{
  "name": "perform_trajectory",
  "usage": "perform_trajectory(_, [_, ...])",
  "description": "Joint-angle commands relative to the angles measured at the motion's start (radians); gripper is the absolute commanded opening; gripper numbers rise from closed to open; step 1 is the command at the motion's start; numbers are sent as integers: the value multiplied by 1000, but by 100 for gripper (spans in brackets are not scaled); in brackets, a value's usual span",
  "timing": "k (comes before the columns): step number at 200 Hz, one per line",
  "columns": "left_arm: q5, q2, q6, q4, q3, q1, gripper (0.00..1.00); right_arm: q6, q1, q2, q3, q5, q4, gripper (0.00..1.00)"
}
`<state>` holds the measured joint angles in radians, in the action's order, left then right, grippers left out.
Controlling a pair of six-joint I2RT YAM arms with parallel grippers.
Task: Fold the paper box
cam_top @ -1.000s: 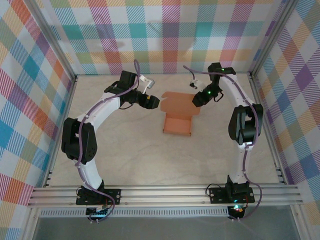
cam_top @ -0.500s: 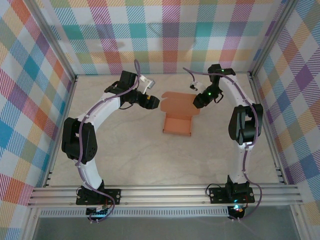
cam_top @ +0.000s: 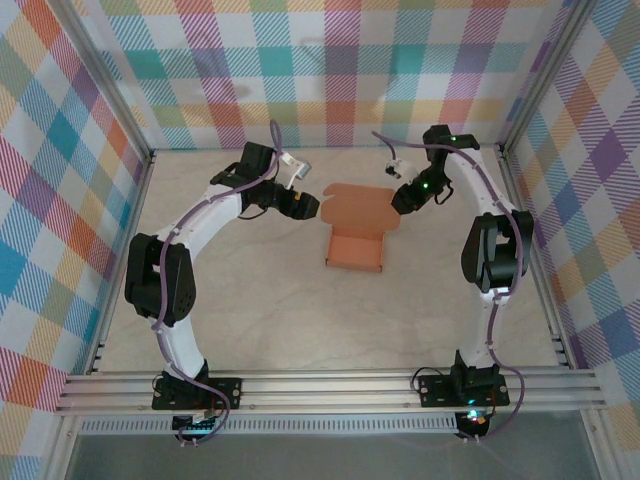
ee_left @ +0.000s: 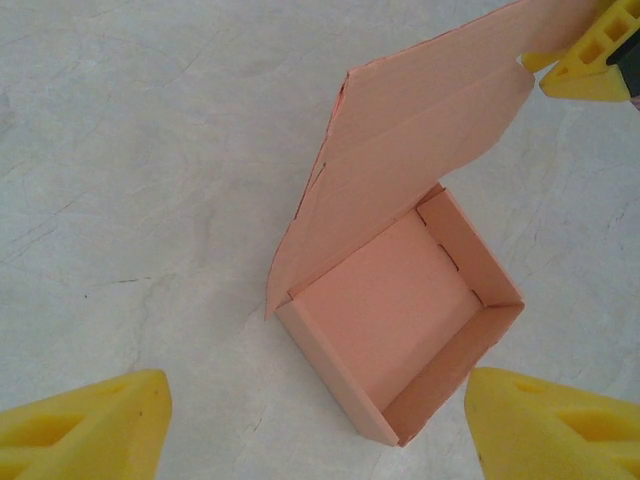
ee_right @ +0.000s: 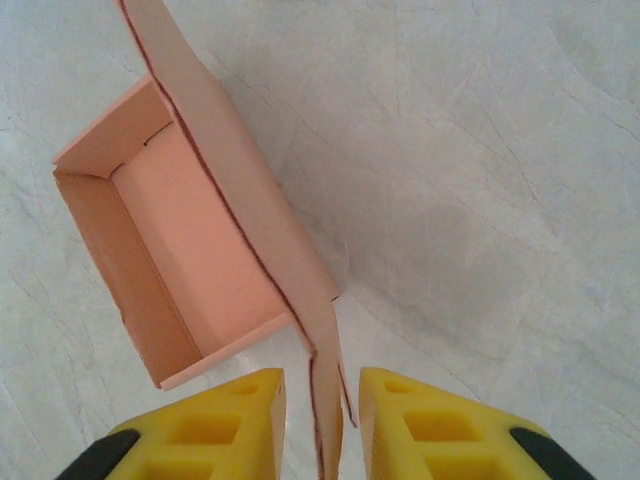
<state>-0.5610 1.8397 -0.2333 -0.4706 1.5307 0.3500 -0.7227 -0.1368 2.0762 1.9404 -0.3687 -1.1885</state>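
The paper box [cam_top: 357, 248] is a salmon-orange tray with its walls up. Its lid panel [cam_top: 355, 205] is open and leans toward the back. In the left wrist view the tray [ee_left: 390, 310] lies ahead, between my wide-apart yellow fingers. My left gripper [ee_left: 315, 392] is open, empty and hovers just left of the lid [cam_top: 308, 205]. My right gripper [cam_top: 398, 203] is at the lid's right edge. In its wrist view the lid's side flap [ee_right: 330, 400] stands edge-on between the fingers of that gripper [ee_right: 322, 385]. A slim gap shows on each side, so it is open.
The box sits mid-table toward the back on a pale marbled top [cam_top: 260, 290]. Metal frame posts and plaid walls [cam_top: 330, 90] close in the back and both sides. An aluminium rail [cam_top: 330, 385] runs along the near edge by the arm bases.
The right arm's wrist and forearm have swung slightly right and back, while its gripper stays at the lid's right flap. The left arm and the tray have not moved.
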Motion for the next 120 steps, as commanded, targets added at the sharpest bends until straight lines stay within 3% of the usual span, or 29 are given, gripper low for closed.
perform_trajectory(1, [-25,14,-21,-17,37,-6,77,-23,8,0,-9,-45,-24,24])
perform_trajectory(82, [-19,21,-27,-27,39,-6,77,-30,13,33,18,-71,-39,20])
perform_trajectory(120, [-20,22,-24,-21,42,-6,77,-34,13,36,28,-62,-51,0])
